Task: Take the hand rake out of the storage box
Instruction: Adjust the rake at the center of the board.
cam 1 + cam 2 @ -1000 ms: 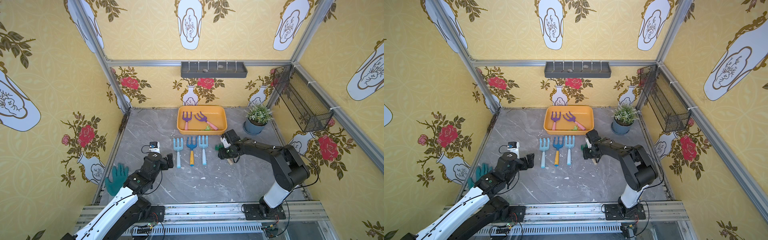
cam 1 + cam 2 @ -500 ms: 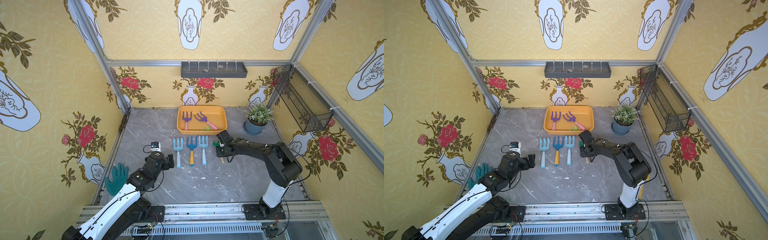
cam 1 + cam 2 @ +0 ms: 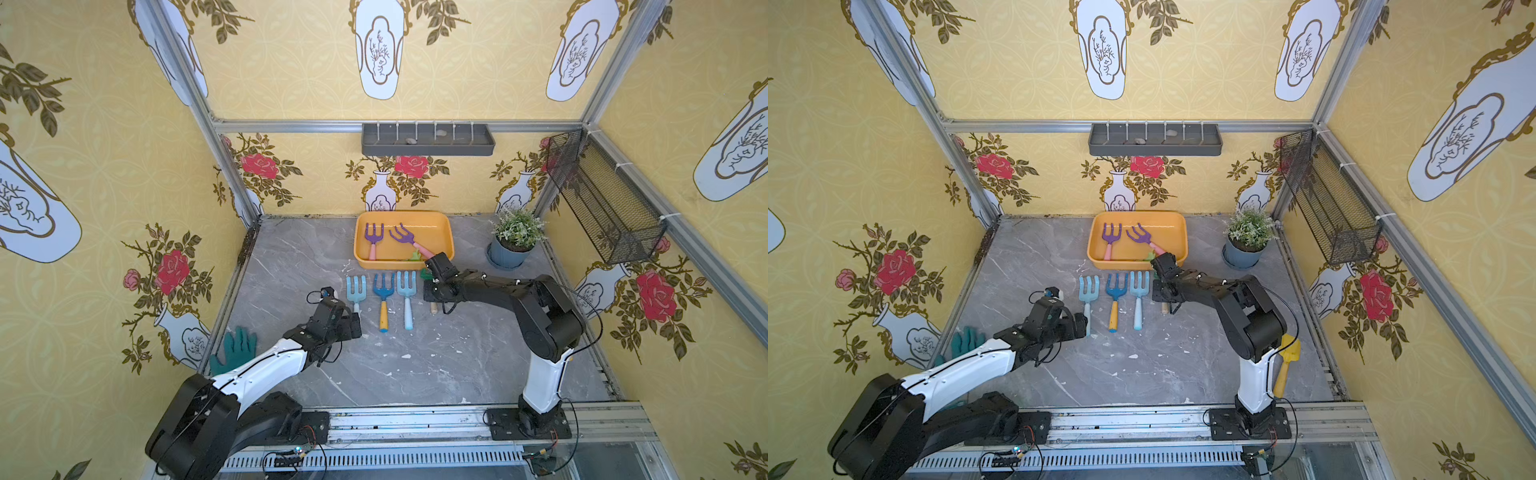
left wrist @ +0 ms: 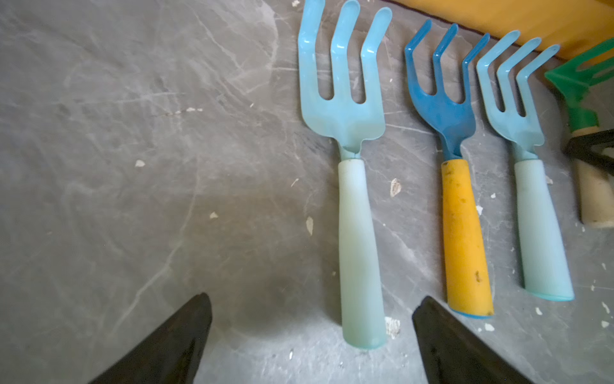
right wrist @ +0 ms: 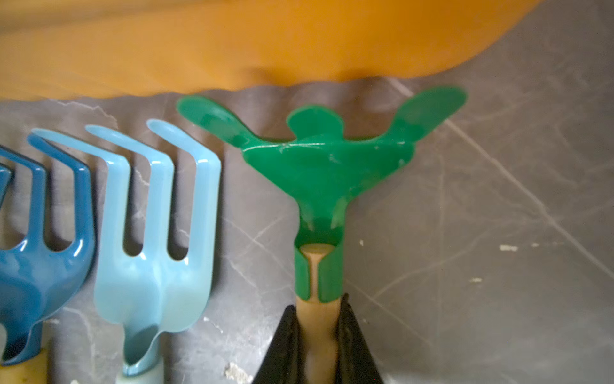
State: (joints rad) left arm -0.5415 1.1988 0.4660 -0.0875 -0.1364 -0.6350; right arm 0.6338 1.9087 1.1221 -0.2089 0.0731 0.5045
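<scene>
Green hand rake (image 5: 325,173) lies on the grey table (image 3: 291,266), just near of the storage box (image 3: 448,232), right of 3 blue rakes (image 3: 383,291). Right gripper (image 5: 318,316) clamps its wooden handle (image 5: 315,349). Left gripper (image 4: 312,299) gapes wide by the leftmost rake (image 4: 358,249).

I am holding my left arm (image 3: 266,365) stretched forward and low over the bench (image 3: 415,374), wrist roughly level. My left pincer (image 4: 312,332) is hanging there with its jaws spread as wide as they go. My right arm (image 3: 498,286) is standing up from its base, bending sharply at the elbow and lying out towards the middle. My right pincer (image 5: 319,345) is pointing down, its fingers (image 5: 285,345) pressing on both sides of the handle of the green hand rake (image 5: 319,173).
</scene>
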